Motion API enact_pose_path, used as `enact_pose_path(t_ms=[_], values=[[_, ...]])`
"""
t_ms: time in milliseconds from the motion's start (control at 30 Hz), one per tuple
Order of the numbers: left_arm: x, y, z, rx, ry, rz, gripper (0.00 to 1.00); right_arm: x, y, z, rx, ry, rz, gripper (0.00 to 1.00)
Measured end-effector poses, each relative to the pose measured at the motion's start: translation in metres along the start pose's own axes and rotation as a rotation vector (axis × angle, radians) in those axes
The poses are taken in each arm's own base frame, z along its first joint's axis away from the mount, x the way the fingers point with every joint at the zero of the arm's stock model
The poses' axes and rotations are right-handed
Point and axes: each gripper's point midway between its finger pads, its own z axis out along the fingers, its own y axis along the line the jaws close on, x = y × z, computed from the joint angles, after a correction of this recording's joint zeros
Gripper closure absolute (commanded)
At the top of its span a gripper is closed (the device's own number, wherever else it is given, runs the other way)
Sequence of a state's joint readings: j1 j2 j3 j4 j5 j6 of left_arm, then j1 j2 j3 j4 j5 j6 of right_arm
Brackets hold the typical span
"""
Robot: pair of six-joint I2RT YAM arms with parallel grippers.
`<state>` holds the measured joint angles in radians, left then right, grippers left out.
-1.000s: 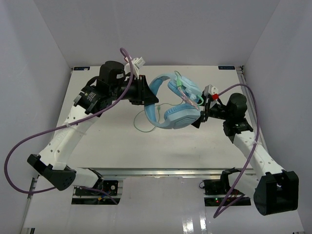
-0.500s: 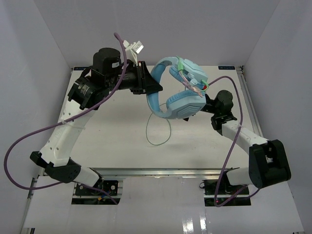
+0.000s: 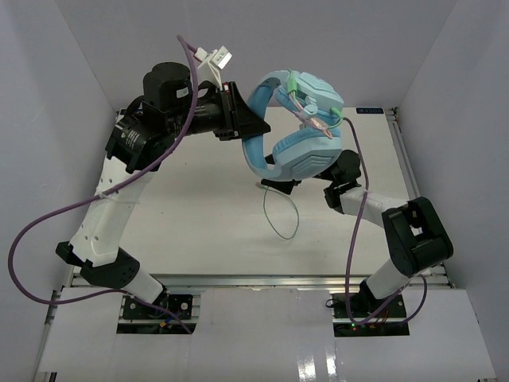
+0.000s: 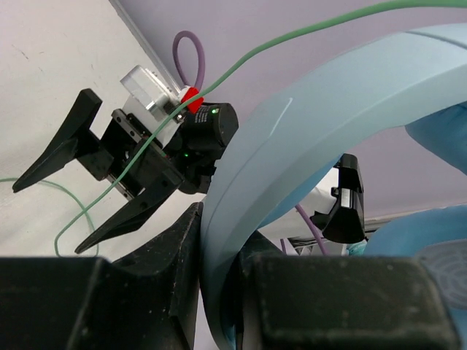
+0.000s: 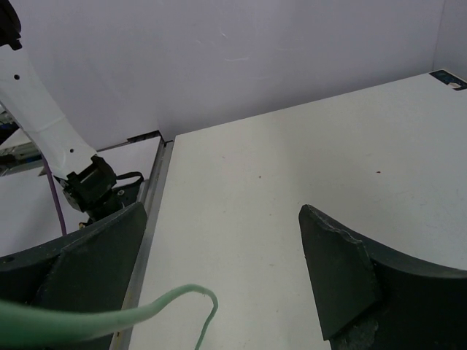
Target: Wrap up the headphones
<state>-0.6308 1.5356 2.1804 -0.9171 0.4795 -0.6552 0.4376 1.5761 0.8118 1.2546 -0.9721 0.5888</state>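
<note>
The light blue headphones [image 3: 301, 135] hang in the air over the back middle of the table. My left gripper [image 3: 253, 137] is shut on the headband [image 4: 306, 138], which is clamped between its black fingers [image 4: 168, 277]. The pale green cord [image 3: 282, 215] drops from the ear cups in a loose loop to the table. My right gripper [image 3: 280, 183] is open below the lower ear cup, mostly hidden by it. In the left wrist view the cord [image 4: 131, 171] runs between the right gripper's spread fingers [image 4: 45, 220]. In the right wrist view the cord [image 5: 175, 295] curls near the left finger of the right gripper [image 5: 219, 211]. The plug is not visible in either wrist view.
The white table [image 3: 183, 215] is walled by pale panels at the left, back and right. Thick purple cables [image 3: 48, 219] loop off both arms. A metal rail [image 5: 149, 204] marks the table edge, with the left arm's base [image 5: 91, 186] beyond it.
My left arm has lifted the headphones higher and further back. My right arm has folded in and moved left under them. The hanging cord loop has shifted right.
</note>
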Motion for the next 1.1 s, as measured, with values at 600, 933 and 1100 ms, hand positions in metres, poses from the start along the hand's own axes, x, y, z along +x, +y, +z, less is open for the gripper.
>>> enact_pose_path(t_ms=[600,933,1100], values=[[-0.041,-0.005,-0.016,-0.079,-0.185,0.043,1.00,0.094,0.078,0.004,-0.139,0.154,0.066,0.37],[-0.055,0.022,-0.041,-0.255,-0.310,0.071,1.00,0.121,0.092,-0.020,-0.155,0.297,-0.012,0.92],[-0.054,0.061,-0.061,-0.456,-0.376,0.100,1.00,0.116,0.089,-0.036,-0.076,0.383,-0.142,0.92]])
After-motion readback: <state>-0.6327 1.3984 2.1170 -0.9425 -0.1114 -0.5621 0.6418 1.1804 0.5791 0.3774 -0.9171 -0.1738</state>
